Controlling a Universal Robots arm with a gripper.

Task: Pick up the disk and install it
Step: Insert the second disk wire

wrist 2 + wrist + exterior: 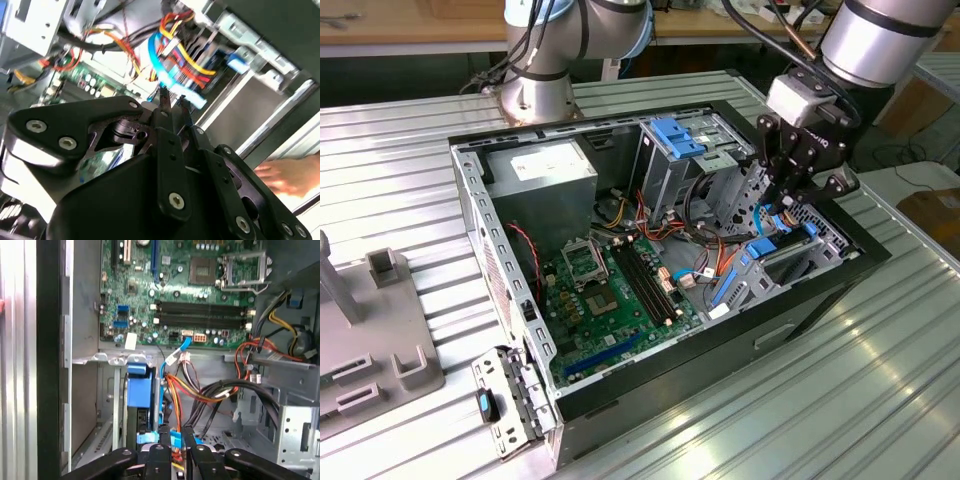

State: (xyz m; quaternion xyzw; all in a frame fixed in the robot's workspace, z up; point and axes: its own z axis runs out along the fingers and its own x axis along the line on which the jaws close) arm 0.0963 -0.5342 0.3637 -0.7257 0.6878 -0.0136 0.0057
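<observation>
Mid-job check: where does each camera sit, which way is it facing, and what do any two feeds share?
Exterior view: off the arm, looking down into the open computer case; arm and end effector show above the disk.
First wrist view: on the wrist, looking past the fingertips across the disk to the motherboard.
Second wrist view: on the wrist, behind the end effector, facing the cables.
Shared: both wrist views show the end effector's fingers.

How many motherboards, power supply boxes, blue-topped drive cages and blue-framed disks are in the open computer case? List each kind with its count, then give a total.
motherboard: 1
power supply box: 1
blue-topped drive cage: 1
blue-framed disk: 1
Total: 4
</observation>
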